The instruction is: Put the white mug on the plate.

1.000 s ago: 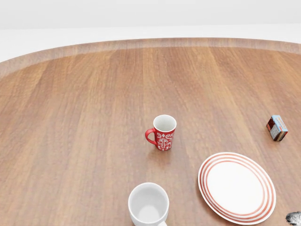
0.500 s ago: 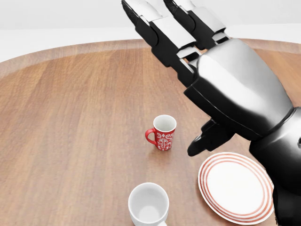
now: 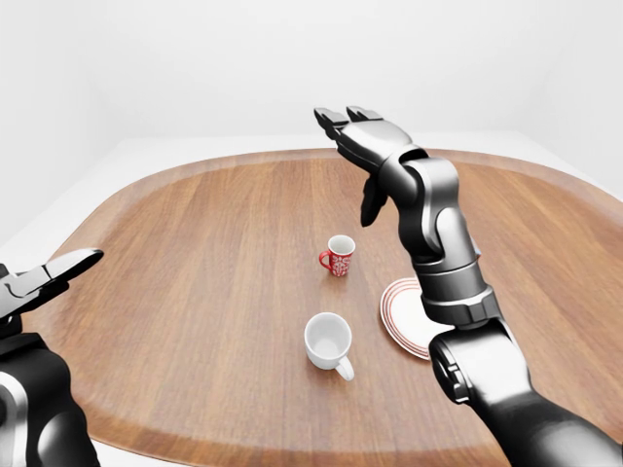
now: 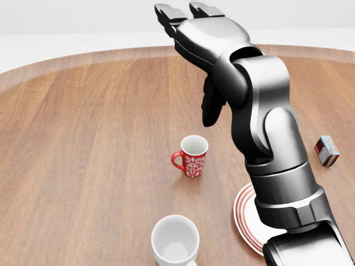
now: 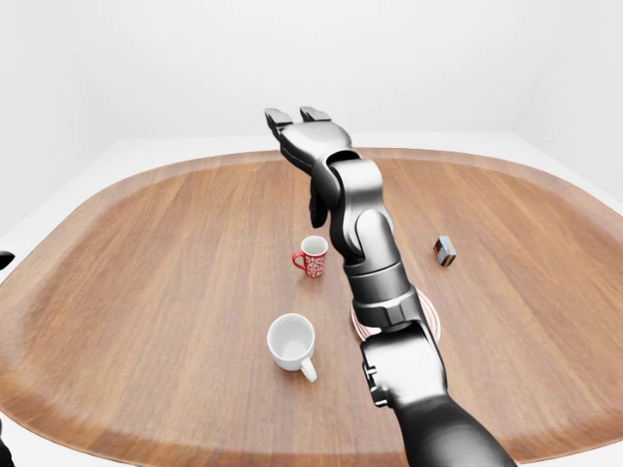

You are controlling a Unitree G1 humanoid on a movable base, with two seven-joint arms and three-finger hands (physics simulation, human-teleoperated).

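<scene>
The white mug (image 4: 175, 241) stands upright at the bottom of the head view, its handle toward the bottom edge. The white plate with red rings (image 4: 248, 220) lies to its right, mostly hidden behind my right forearm. My right hand (image 4: 191, 39) is raised high above the table, open and empty, fingers stretched toward the top of the view and thumb hanging down above the red mug. My left hand (image 3: 47, 278) shows at the lower left of the left-eye view, open and empty, far from the mugs.
A red patterned mug (image 4: 191, 155) stands upright above the white mug in the head view. A small red and blue box (image 4: 326, 151) lies at the right. The round wooden table (image 4: 83, 144) has its curved edge along the top.
My right arm came up from the lower right, passed close to the camera, and has stretched farther out over the table. It now covers most of the plate. The mugs have not moved.
</scene>
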